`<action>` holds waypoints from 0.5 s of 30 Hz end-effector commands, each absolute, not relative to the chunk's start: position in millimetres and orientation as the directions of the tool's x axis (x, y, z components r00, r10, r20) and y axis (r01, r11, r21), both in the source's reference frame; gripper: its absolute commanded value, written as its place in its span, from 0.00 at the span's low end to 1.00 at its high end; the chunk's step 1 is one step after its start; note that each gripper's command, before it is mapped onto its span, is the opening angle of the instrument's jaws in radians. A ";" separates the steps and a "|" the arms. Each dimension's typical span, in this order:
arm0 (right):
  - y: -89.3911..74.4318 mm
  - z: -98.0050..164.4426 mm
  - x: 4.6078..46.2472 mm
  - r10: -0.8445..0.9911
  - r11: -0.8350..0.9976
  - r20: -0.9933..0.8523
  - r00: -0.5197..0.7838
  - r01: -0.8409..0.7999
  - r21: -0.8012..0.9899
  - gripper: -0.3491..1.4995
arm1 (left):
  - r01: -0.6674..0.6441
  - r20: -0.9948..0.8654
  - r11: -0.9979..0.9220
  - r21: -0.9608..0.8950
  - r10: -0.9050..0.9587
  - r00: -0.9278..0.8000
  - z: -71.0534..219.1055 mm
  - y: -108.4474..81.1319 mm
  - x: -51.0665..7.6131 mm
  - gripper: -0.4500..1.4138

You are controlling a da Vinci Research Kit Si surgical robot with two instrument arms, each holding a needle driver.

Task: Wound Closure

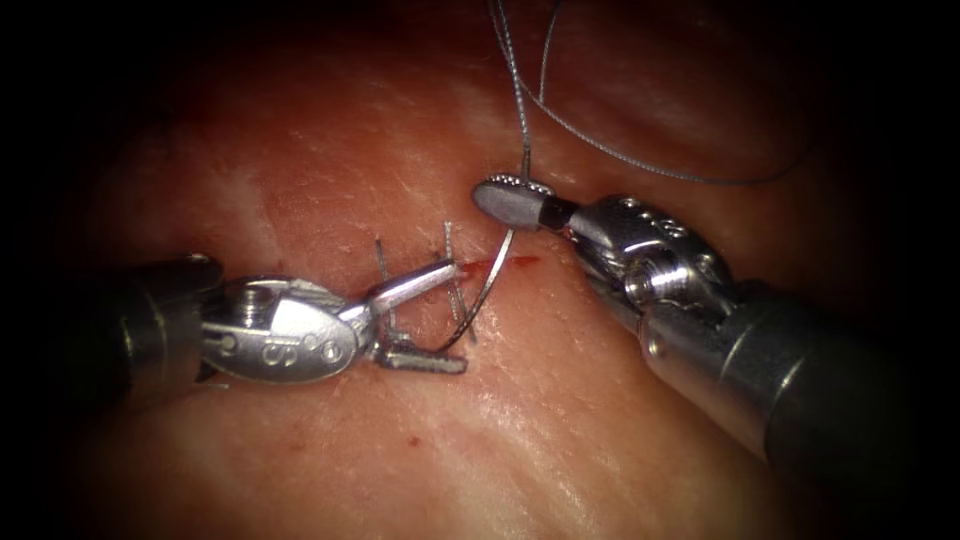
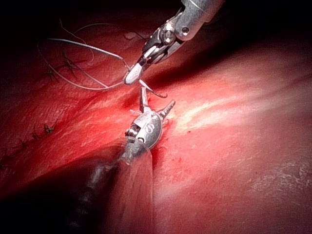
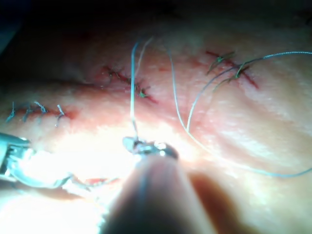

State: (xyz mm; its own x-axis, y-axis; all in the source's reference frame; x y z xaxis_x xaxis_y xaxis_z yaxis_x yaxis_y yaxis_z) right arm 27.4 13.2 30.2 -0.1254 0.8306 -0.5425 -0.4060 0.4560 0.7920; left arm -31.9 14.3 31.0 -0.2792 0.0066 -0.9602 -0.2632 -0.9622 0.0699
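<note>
Gripping the needle (image 1: 487, 290) near its swaged end, right claw (image 1: 500, 197); left claw (image 1: 425, 315) gapes empty; cut (image 1: 500, 266) unclosed

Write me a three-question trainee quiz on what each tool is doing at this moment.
1. True or false: the left end effector has its jaws shut.
2. Which tool holds the needle? A: the left end effector. B: the right end effector. C: neither.
3. Fill in: the needle is gripped near its ___ end, tip or thread.

Key: 1 false, the jaws stand open beside the needle. 2 B. 3 thread.
</note>
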 end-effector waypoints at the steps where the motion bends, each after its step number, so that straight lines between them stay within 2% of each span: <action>1: 14.3 31.4 26.7 0.786 0.526 -0.606 -0.122 -0.383 0.759 0.00 | -0.256 -0.967 -0.967 0.017 0.050 -0.252 31.2 14.3 -32.5 0.67; 2: 14.9 31.9 25.6 0.742 0.585 -0.660 -0.118 -0.367 0.723 0.00 | -0.235 -0.970 -0.972 -0.024 0.080 -0.231 30.8 14.0 -32.7 0.71; 4: 15.2 32.1 24.7 0.697 0.646 -0.710 -0.098 -0.344 0.682 0.00 | -0.218 -0.970 -0.975 -0.052 0.101 -0.221 30.4 13.7 -32.9 0.71; 6: 15.6 32.3 23.8 0.526 0.813 -0.849 -0.056 -0.261 0.520 0.00 | -0.206 -0.967 -0.975 -0.087 0.132 -0.216 30.4 13.4 -33.6 0.67; 8: 15.8 32.2 23.5 0.383 0.901 -0.922 -0.057 -0.197 0.387 0.00 | -0.198 -0.961 -0.973 -0.115 0.159 -0.226 30.7 13.0 -34.2 0.59; 10: 16.3 32.0 23.3 0.253 0.959 -0.964 -0.082 -0.115 0.261 0.00 | -0.193 -0.941 -0.963 -0.186 0.231 -0.246 31.3 12.5 -35.3 0.43; 13: 17.0 31.9 23.3 0.152 0.984 -0.983 -0.099 -0.083 0.161 0.00 | -0.192 -0.917 -0.949 -0.251 0.297 -0.267 31.9 12.2 -36.2 0.32; 14: 17.4 31.9 23.4 0.080 0.994 -0.990 -0.113 -0.068 0.088 0.00 | -0.214 -0.890 -0.926 -0.311 0.363 -0.277 32.4 12.1 -36.4 0.18; 15: 17.7 32.1 23.6 0.036 0.997 -0.992 -0.118 -0.060 0.043 0.00 | -0.250 -0.864 -0.904 -0.348 0.412 -0.289 33.0 12.3 -36.4 0.11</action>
State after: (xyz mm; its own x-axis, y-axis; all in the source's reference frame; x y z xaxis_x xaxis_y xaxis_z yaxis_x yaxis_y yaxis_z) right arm 23.2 16.8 31.6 -0.1187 0.0356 -0.9923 -0.0530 0.9977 0.0421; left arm -35.8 12.3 32.8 -0.3019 0.4314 -0.8501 -0.2673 -0.8943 -0.3589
